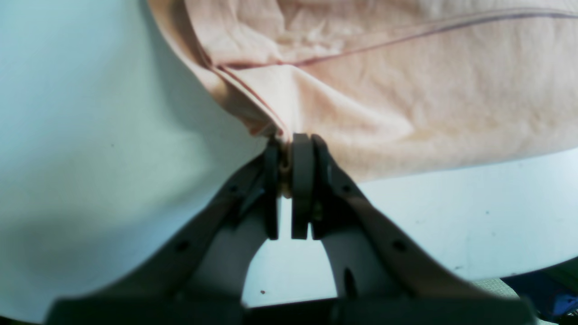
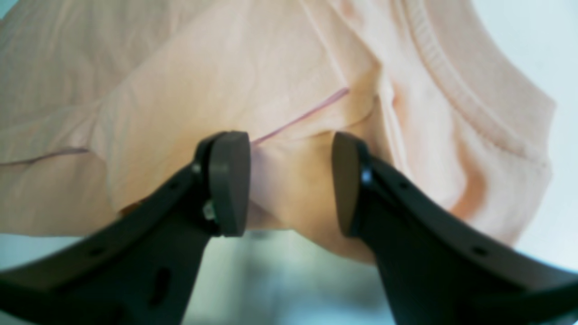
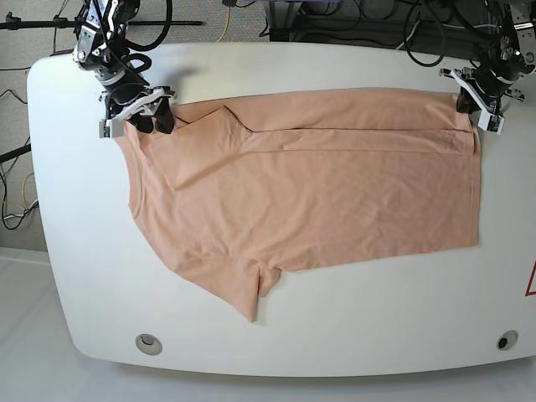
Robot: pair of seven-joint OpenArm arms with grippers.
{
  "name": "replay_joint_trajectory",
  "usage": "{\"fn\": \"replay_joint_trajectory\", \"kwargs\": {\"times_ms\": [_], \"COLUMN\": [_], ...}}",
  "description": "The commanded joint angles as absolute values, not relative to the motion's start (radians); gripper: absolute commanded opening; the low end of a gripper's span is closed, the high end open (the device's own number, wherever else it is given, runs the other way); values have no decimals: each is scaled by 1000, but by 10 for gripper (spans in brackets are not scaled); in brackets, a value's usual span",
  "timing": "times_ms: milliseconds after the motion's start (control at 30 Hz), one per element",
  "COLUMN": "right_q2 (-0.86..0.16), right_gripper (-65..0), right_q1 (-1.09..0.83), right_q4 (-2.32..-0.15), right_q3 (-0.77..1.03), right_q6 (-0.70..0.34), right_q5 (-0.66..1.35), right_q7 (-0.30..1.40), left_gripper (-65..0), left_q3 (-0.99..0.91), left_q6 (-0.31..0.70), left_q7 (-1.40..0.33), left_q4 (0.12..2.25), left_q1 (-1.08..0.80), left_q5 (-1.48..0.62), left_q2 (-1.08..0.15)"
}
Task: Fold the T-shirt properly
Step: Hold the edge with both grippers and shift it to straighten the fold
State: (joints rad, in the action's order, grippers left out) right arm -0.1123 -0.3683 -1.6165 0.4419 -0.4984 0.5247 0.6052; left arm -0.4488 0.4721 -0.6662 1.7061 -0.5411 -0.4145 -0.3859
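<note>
Where the left gripper (image 1: pixel 286 149) meets the cloth, its 2 jaws are pressed together on a bunched corner of the T-shirt (image 3: pixel 310 184), with a thin pinch of peach fabric showing between the pads. From that pinch the cloth fans away in creases, and a darker seam line runs across it. In the base view this gripper sits at the far right corner of the shirt, by the hem end, close to the back edge of the table (image 3: pixel 352 314).

On the right gripper (image 2: pixel 291 180), the 2 jaws stand apart, one to each side of a raised fold of fabric. Whether either pad touches that fold cannot be told from the wrist view. A ribbed neckband curves past on the right of that view. In the base view this gripper sits at the far left corner of the shirt, at the shoulder by the neck.

Between the 2 grippers the T-shirt lies spread flat across the white table, lengthwise from left to right. Its far long edge is turned over toward the middle in a narrow band. 1 short sleeve points toward the near edge of the table. The fabric is lightly wrinkled throughout.
</note>
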Motion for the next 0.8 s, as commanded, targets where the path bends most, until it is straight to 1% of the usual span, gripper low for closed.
{"fn": "replay_joint_trajectory", "kwargs": {"times_ms": [0, 500, 767], "right_q2": [-115, -130, -131], "right_gripper": [-357, -357, -356], "right_q1": [-374, -350, -351], "right_q4": [-1613, -1608, -1609], "right_q3": [443, 440, 461], "right_q6": [-498, -495, -498], "right_q5": [514, 514, 526], "right_q7": [644, 636, 662], "left_gripper": [-649, -648, -642], "left_q3": [-449, -448, -460], "left_q6": [470, 465, 469], "left_q7": [-669, -676, -687], "left_q4": [1713, 1706, 1734], "left_q1": [-532, -476, -509], "left_q5": [-417, -417, -408], "left_q2": [-401, -400, -403]}}
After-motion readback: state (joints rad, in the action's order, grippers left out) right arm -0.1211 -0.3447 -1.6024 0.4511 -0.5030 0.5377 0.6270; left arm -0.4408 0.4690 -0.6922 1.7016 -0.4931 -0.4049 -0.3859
